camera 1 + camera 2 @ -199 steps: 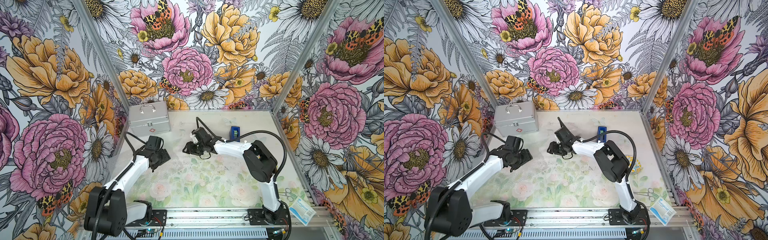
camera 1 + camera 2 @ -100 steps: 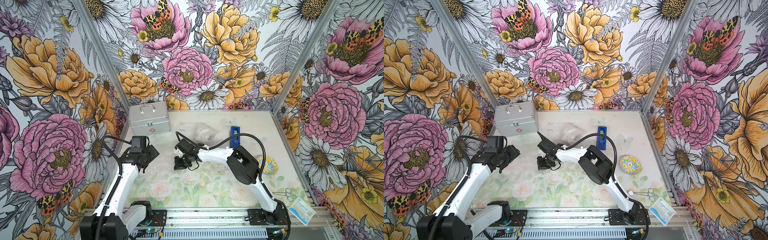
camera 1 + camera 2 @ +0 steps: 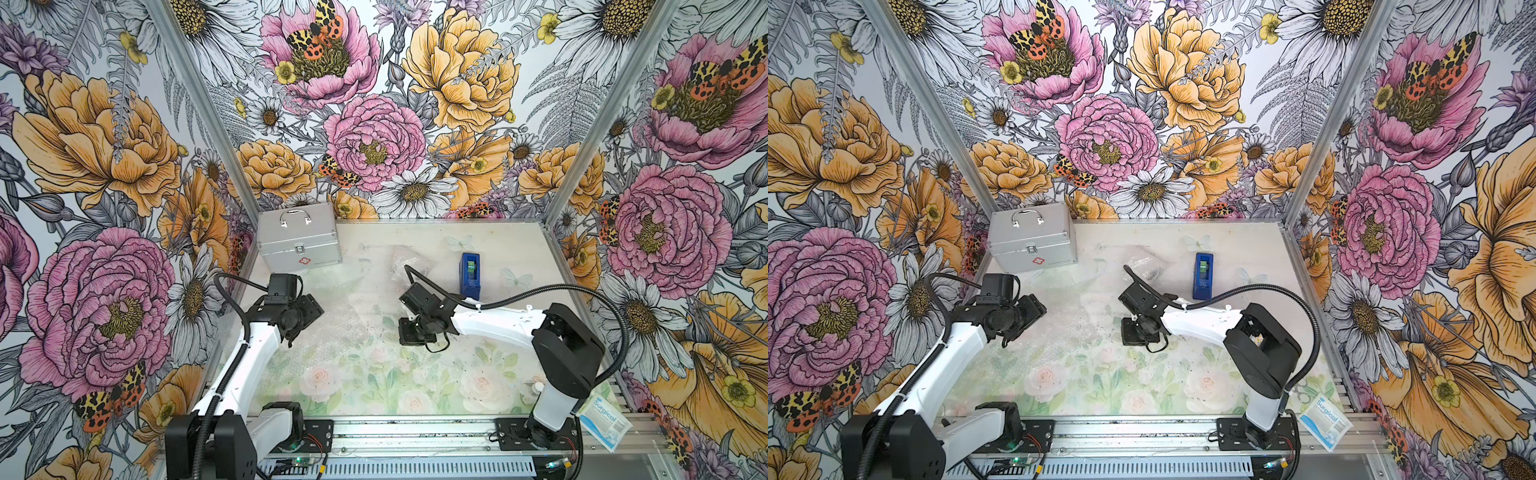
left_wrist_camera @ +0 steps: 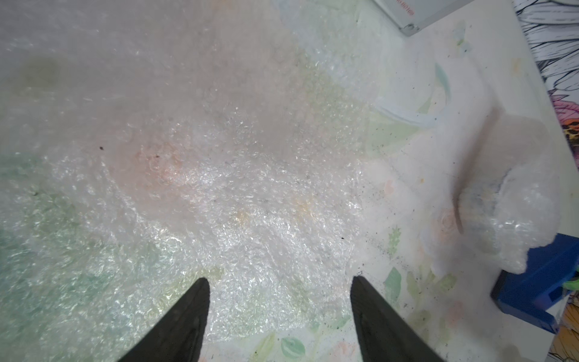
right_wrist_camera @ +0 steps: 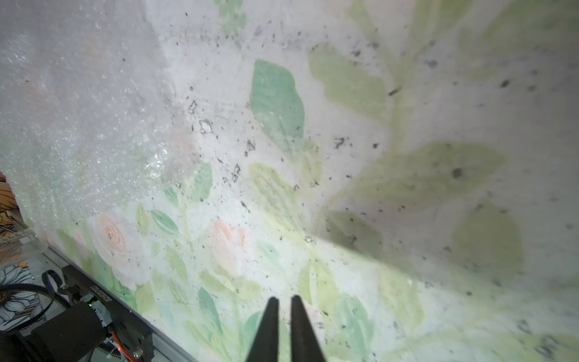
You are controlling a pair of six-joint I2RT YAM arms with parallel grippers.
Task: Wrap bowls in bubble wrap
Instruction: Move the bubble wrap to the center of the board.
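My left tool [image 4: 279, 279] hangs wide open over the wrap [image 4: 219, 188], spread flat on the table [image 5: 344, 156], I judge, to receive a bowl, while my right tool [image 5: 283, 299], barely parted and empty, hovers just off its edge; no bowl shows.

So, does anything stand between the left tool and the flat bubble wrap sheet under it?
Nothing visible does. In the left wrist view the left tool is open, with the bubble wrap sheet lying bare between and beyond its fingers. The blue tape dispenser and the crumpled wrap bundle lie off to one side, apart.
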